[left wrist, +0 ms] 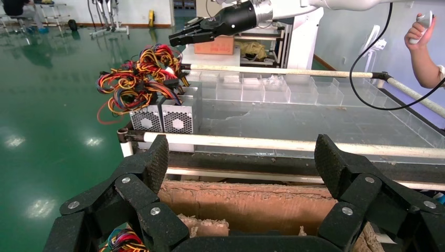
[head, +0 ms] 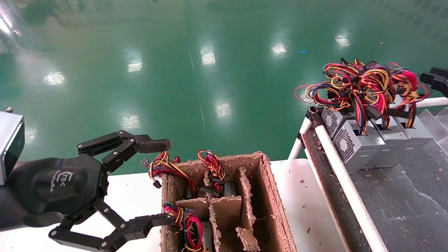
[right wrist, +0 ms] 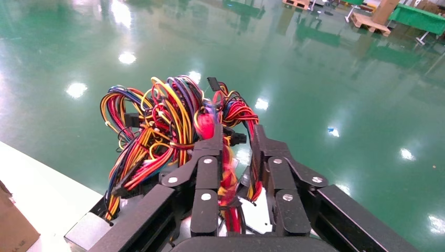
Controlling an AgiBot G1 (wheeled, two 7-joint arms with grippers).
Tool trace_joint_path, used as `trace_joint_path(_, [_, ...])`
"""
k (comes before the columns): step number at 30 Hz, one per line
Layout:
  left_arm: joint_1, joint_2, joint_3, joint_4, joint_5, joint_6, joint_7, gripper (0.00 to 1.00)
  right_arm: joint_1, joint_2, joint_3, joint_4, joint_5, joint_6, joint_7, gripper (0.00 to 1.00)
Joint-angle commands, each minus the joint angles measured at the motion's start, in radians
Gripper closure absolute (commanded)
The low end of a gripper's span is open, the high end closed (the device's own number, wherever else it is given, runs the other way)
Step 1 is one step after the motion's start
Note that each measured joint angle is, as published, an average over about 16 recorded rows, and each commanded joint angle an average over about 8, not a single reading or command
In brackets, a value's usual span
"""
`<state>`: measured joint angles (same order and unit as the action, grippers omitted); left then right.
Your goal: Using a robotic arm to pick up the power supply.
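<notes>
My left gripper [head: 166, 182] [left wrist: 241, 160] is wide open, holding nothing, at the left edge of a cardboard box [head: 269, 196] [left wrist: 252, 202]. In the box's compartments lie power supplies [head: 229, 189], mostly hidden, with coloured wire bunches [head: 168, 168] sticking up. More power supplies [head: 353, 147] [left wrist: 178, 118] stand in a row on the cart at the right, under a tangle of wires [head: 364, 84] [right wrist: 157, 121]. My right gripper [head: 423, 77] [left wrist: 181, 38] [right wrist: 237, 134] hangs beside and above that tangle, its fingers drawn close together. Wires show through the narrow gap.
The box sits on a white table [head: 301, 196]. The cart has white tube rails [head: 336, 164] and a dark bed, with clear plastic bins [left wrist: 273, 89] at its far side. A person's hand [left wrist: 422, 47] holding a controller is beyond the cart. Green floor lies ahead.
</notes>
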<state>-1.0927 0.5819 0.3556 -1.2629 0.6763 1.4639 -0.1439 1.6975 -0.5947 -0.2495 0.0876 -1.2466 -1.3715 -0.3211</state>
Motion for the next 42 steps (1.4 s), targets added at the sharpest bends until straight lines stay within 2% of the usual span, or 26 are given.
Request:
trace_joint_path(1, [0.0,0.0,0.0,0.0,0.0,0.0,0.0,0.0,0.004,-0.001,-0.002,-0.005,-0.003,-0.003,0.002,0.0])
trace_joint_path(12, [0.0,0.0,0.0,0.0,0.0,0.0,0.0,0.0,-0.018,-0.008,0.008,0.025,0.028,-0.012,-0.05,0.0])
trace_joint_path(42, [0.0,0.0,0.0,0.001,0.0,0.0,0.0,0.0,-0.325,-0.013,-0.012,0.621,0.276,-0.068,0.233,0.0])
